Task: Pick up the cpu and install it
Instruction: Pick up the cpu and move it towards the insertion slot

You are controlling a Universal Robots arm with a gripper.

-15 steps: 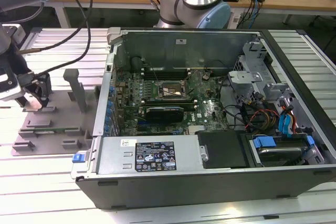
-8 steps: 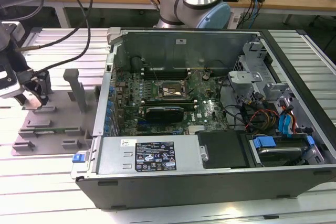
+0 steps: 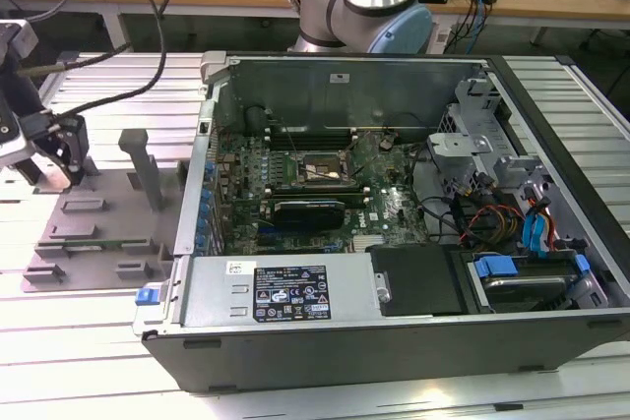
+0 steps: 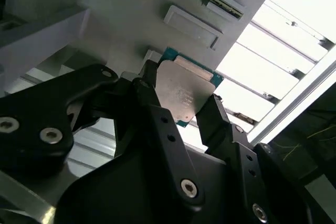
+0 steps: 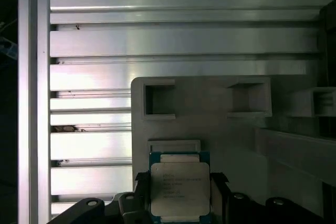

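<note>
The cpu [image 4: 185,88], a flat square chip with a silvery top and green edge, sits between my two black fingers [image 4: 152,103] in both wrist views, with the jaws pressed against its opposite edges [image 5: 180,188]. My gripper [image 3: 54,166] is at the exterior view's far left, just over the grey plastic tray [image 3: 108,211] and away from the computer case. The chip is raised off the tray. The black socket frame [image 3: 313,172] on the motherboard lies inside the open case.
The open computer case [image 3: 394,312] fills the middle and the exterior view's right, with cables, a drive cage and a silver-grey power supply inside. The tray carries raised blocks and an upright post [image 3: 143,164]. Slatted aluminium table [image 5: 89,40] surrounds both. The arm's base [image 3: 364,7] stands behind the case.
</note>
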